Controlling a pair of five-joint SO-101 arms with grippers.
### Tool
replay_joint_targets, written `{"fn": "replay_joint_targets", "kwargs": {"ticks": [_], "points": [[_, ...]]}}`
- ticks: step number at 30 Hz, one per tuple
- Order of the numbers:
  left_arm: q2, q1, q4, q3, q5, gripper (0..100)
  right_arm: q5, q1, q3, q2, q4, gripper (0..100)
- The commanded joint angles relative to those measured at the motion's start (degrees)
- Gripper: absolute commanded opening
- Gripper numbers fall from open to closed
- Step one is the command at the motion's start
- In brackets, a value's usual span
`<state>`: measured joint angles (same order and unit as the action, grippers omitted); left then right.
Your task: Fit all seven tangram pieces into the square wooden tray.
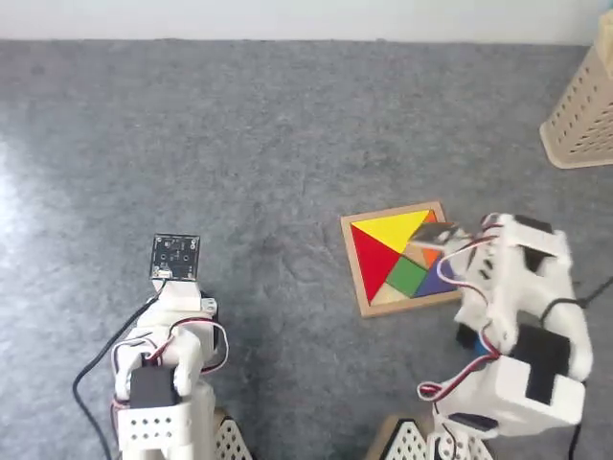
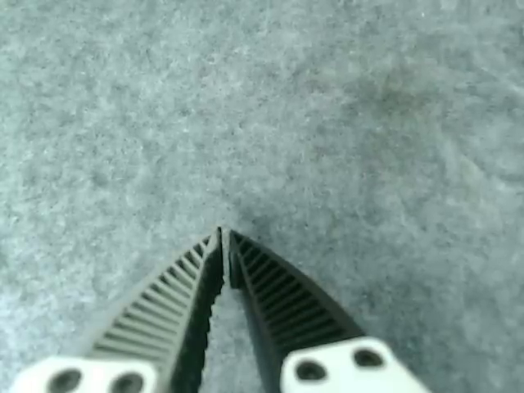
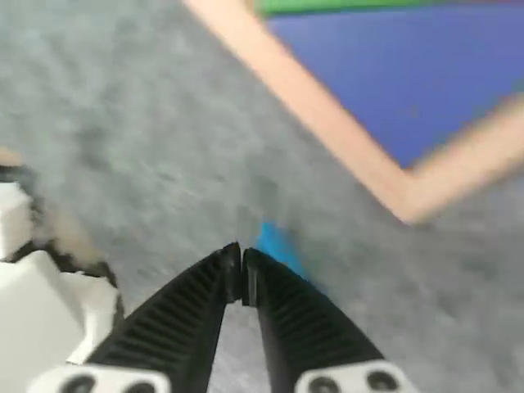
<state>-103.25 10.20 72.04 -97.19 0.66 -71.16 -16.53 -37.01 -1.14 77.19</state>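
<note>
While left gripper (image 2: pixel 223 239) and right gripper (image 3: pixel 241 260) sit closed, right arm (image 1: pixel 517 287) overhangs the tray (image 1: pixel 353 268).

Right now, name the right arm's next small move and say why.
Probably open the right gripper and lower it around the light blue piece. Its fingers are shut, and the piece lies on the grey carpet just past their tips, outside the corner of the wooden tray.
</note>
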Motion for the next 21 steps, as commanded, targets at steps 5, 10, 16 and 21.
{"fn": "replay_joint_targets", "kwargs": {"ticks": [5,10,16,21], "points": [[-1.0,0.0,0.3,0.7,-0.4,1,3.7,-9.5,10.9,0.2,0.0,0.6],[-1.0,0.0,0.3,0.7,-0.4,1,10.1,-13.1,16.5,0.2,0.0,0.6],[-1.0,0.0,0.3,0.7,-0.4,1,21.7,-11.6,18.2,0.8,5.0,0.6],[-1.0,0.0,0.3,0.7,-0.4,1,18.2,-5.6,10.1,4.4,5.8,0.6]]}}
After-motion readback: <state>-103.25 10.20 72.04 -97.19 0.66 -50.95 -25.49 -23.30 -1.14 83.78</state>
